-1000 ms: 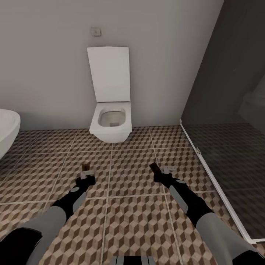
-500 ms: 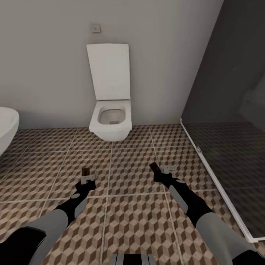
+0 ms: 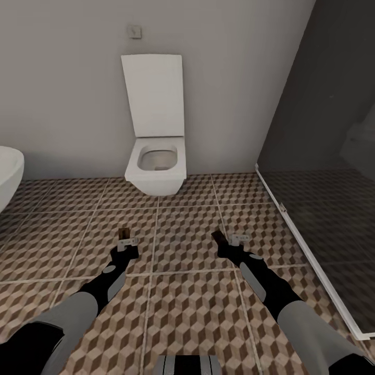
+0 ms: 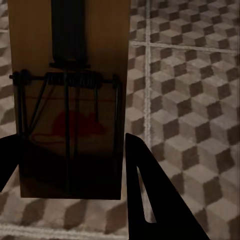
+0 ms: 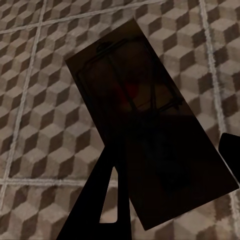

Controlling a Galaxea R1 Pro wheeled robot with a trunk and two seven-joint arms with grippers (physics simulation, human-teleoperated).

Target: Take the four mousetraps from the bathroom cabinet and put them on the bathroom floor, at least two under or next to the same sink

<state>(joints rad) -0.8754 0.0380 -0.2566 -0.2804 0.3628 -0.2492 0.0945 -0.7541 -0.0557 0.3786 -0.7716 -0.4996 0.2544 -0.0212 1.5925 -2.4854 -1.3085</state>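
Both arms reach forward above the bathroom floor of brown, beige and white cube-patterned tiles, facing a white wall-hung toilet. The left gripper is clamped on 1 flat tan wooden mousetrap with dark wire and a red spot. The right gripper grips another, darker-looking mousetrap, tilted above the tiles.

A white wall-hung toilet stands lid-up against the grey wall, below a small wall switch; a dark glass shower screen stands right.
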